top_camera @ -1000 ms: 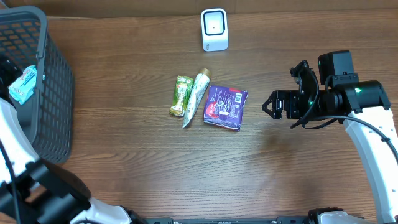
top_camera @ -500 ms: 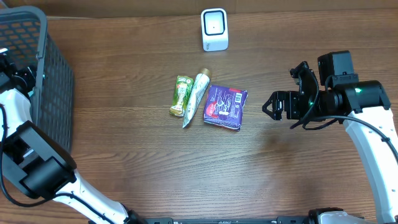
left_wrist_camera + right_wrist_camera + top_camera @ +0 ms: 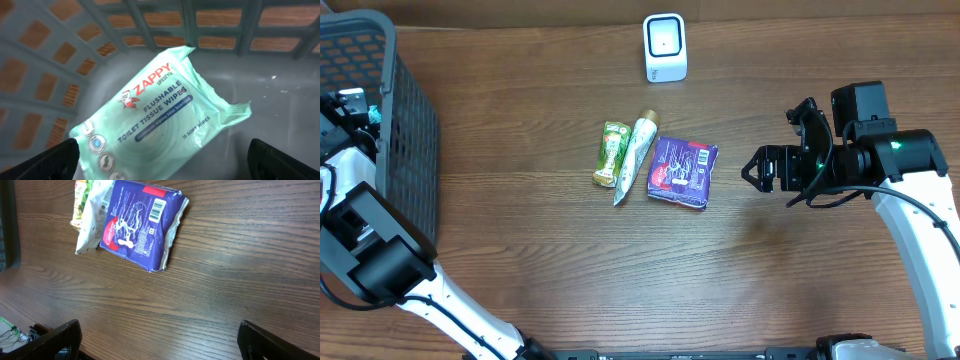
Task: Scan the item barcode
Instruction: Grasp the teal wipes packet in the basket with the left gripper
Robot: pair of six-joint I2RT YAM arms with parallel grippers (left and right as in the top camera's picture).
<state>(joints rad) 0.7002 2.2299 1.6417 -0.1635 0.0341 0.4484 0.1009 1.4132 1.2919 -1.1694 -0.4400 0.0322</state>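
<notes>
Plainly, the purple pack point(image 3: 682, 171) lies flat at mid-frame on the worktop point(image 3: 570, 280), barcode point(image 3: 157, 210) facing up, with a tube point(image 3: 633, 155) just beside it. It looks light, soft and slick-wrapped, so it is likely to crumple or slide. Its free right edge, clear of the barcode, seems the best hold. The right hand point(image 3: 752, 170) hovers open and empty to its right. The left hand point(image 3: 165, 162) hangs open over the wipes point(image 3: 155, 115) in the basket point(image 3: 405, 150) at upper left.
</notes>
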